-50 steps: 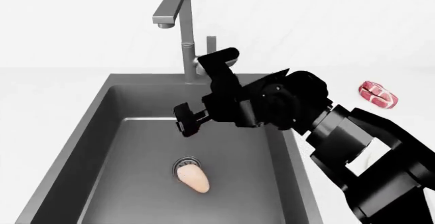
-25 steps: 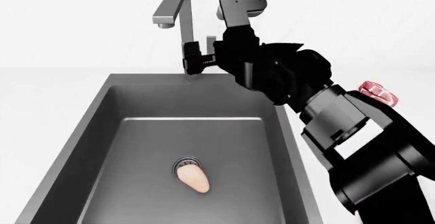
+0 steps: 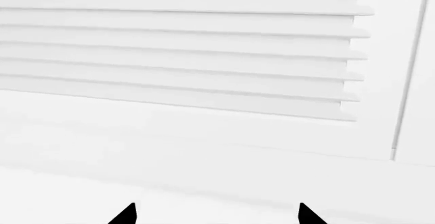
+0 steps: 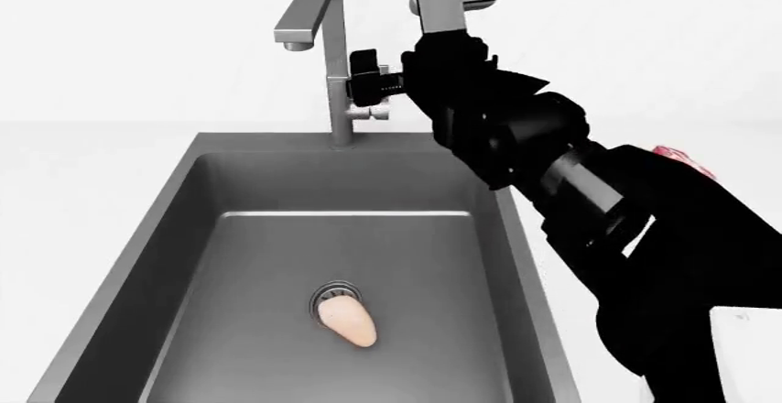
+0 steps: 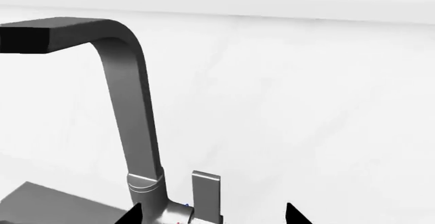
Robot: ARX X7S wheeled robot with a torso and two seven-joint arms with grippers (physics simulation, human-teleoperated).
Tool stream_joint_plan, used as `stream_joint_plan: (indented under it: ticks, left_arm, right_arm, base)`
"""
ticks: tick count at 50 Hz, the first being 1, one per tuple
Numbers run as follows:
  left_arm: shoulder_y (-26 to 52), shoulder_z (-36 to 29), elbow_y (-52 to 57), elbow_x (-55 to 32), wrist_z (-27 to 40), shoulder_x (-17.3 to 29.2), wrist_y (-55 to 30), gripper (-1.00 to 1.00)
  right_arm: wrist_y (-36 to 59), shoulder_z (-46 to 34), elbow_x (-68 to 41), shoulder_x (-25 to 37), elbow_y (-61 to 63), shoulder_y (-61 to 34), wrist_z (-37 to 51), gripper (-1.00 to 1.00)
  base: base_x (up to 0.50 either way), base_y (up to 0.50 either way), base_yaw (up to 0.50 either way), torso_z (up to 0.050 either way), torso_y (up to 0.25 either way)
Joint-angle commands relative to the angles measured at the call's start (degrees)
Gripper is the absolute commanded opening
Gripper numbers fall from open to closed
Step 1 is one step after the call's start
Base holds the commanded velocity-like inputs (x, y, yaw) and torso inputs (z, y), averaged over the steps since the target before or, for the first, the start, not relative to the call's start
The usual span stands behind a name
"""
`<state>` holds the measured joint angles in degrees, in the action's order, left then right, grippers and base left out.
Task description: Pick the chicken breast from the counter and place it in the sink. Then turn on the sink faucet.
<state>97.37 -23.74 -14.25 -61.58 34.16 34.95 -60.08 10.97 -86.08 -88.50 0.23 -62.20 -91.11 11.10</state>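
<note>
Sink [image 4: 183, 238]: dark grey basin set in the white counter [image 4: 73, 174], filling the left and centre of my head view. Chicken breast [image 4: 347, 321] lies on the basin floor, touching the near edge of the round drain [image 4: 332, 290]; I judge the placing step done.

Sink faucet [image 4: 320, 46]: upright at the far rim, squared spout reaching left over the basin. Its lever handle [image 5: 207, 193] stands just right of the post, upright; no water shows, so I take the tap as still off.

Right gripper [image 4: 369, 85]: at the faucet, just right of the post at handle height. In the right wrist view both fingertips sit apart, with the handle between them, so I read the pincer as open and gripping nothing.

Left gripper [image 3: 214, 215]: absent from the head view; its wrist camera shows two separated tips before white slatted blinds [image 3: 177, 51], so it is open and idle.

Red marbled meat [image 4: 684, 160]: far right on the counter, mostly hidden behind my right arm; not wanted.

Risks, as I judge them: closing too near the post could pinch the post instead of the handle; a shallow hold could slip off the slim lever when I push; pushing along the wrong axis would leave the water off.
</note>
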Motion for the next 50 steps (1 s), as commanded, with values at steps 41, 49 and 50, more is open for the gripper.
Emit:
stream_joint_plan:
  ticks: [41,49,50]
  left_arm:
    - [-3.0,-0.9,-0.3,1.4,-2.6,-0.3,3.9,1.0]
    - [-3.6,-0.2,0.4,1.0,-2.3,0.2,4.5,1.0]
    - [-3.5,-0.1,0.4,1.0,-2.2,0.2,4.5,1.0]
  right_arm:
    - [-11.3,-4.2,-4.1,-0.2,-0.6,3.3,-1.7,1.0]
    - [-12.3,-4.2,-4.2,-0.2,-0.7,2.8,-0.9,1.0]
    - [-12.3,-4.2,-4.2,-0.2,-0.7,2.7,-0.9,1.0]
  base:
    - [0.0,0.0,0.0,0.0,-0.037]
    - [0.0,0.0,0.0,0.0,-0.112]
    - [0.0,0.0,0.0,0.0,0.0]
